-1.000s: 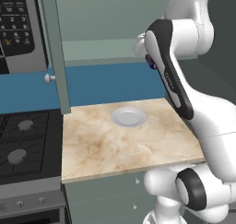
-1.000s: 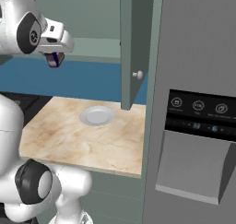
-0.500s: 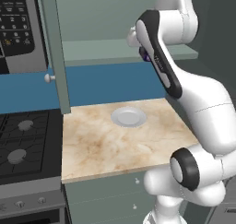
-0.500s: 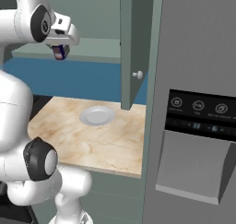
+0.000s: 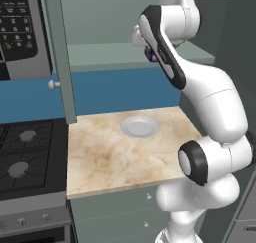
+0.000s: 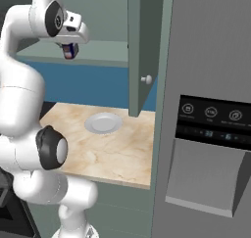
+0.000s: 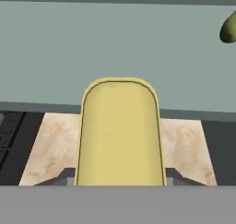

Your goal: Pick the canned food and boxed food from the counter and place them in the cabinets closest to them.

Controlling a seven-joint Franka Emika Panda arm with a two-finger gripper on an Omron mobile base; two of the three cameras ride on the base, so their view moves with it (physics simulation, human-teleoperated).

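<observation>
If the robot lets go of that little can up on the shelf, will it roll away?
The can is round, so on its side it probably rolls. The shut gripper holds it above the flat cabinet shelf; set on an end, it likely stays. Looks stiff, unlikely to squash.

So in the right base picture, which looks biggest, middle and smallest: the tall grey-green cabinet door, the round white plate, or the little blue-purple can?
1. Tall grey-green cabinet door
2. Round white plate
3. Little blue-purple can, held up in the gripper

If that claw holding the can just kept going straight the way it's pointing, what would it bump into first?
Most likely the open cabinet: the claw, shut on the can, faces its shelf and back wall. A small green thing sits off to one side. Depth is hard to judge.
</observation>
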